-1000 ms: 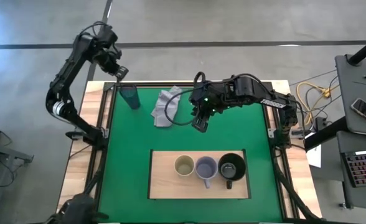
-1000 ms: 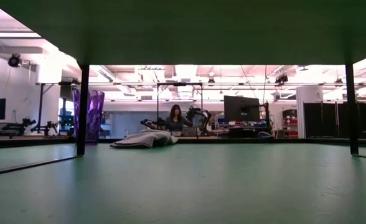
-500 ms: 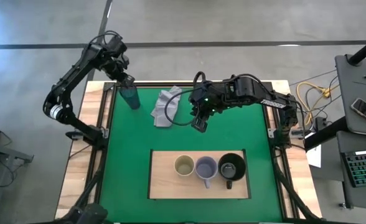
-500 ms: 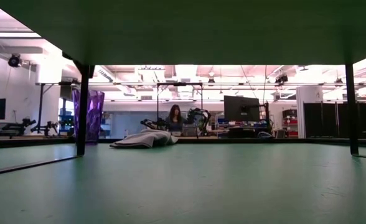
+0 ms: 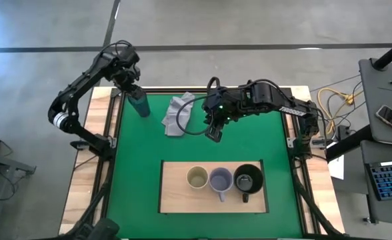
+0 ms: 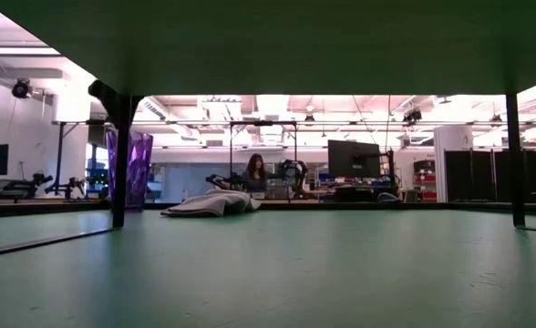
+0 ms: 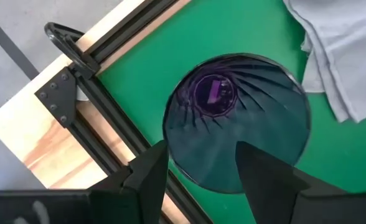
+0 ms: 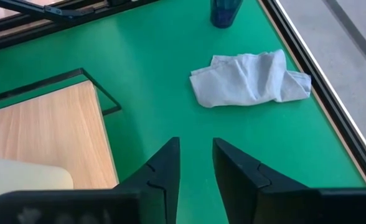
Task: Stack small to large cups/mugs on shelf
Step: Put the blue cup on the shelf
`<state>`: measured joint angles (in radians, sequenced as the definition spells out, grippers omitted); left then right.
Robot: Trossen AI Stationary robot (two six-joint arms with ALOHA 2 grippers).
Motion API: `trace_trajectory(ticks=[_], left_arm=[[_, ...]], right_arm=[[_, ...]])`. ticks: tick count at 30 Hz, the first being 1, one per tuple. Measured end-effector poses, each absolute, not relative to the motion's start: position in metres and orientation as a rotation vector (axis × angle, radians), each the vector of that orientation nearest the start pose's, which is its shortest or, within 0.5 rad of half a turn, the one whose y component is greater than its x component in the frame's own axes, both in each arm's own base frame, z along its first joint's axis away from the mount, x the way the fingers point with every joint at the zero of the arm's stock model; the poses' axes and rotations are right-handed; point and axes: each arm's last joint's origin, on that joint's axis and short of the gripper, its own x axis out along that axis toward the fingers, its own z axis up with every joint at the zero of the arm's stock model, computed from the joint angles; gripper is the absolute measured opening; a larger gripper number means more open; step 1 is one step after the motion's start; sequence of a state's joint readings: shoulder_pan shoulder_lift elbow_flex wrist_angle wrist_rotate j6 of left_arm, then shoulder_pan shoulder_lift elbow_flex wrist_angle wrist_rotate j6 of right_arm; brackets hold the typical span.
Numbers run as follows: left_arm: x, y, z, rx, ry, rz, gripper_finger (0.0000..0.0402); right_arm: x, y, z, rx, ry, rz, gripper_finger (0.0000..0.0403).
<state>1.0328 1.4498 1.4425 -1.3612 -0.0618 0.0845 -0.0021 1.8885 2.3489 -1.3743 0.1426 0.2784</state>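
Observation:
The dark teal-and-purple tumbler point(image 5: 140, 105) stands upright on the green mat's far left corner. My left gripper point(image 7: 198, 149) hovers open just above its mouth point(image 7: 236, 121), one finger over the rim's outside and one over the hollow, touching nothing that shows. On the shelf point(image 5: 176, 197) near the front edge stand the cream cup point(image 5: 197, 177), the lavender-grey mug point(image 5: 221, 179) and the black mug point(image 5: 248, 178) in a row. My right gripper point(image 5: 213, 135) hangs over the mat's middle, slightly open with nothing between its fingers point(image 8: 195, 152).
A light grey cloth point(image 5: 178, 113) lies crumpled on the mat to the right of the tumbler. A dark frame rail point(image 7: 102, 106) runs along the mat's edge close beside the tumbler. Bare green mat point(image 5: 143, 167) lies between the tumbler and the shelf.
My left gripper has swung from beyond the table's far left corner toward the tumbler and now stands over its mouth. The tumbler, the cups and my right arm have kept still.

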Motion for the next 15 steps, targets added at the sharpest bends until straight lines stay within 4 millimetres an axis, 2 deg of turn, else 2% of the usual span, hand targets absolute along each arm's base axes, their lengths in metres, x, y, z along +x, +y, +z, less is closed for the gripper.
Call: trace_trajectory(ticks=[5,15], left_arm=[[0.127,0.218,0.322,-0.586,1.280,0.868,0.0173],[0.129,0.223,0.292,-0.560,1.304,0.889,0.0169]], right_arm=[[0.354,-0.005,0.440,0.203,0.891,-0.264,0.0081],[0.354,-0.005,0.440,0.203,0.890,-0.263,0.0086]])
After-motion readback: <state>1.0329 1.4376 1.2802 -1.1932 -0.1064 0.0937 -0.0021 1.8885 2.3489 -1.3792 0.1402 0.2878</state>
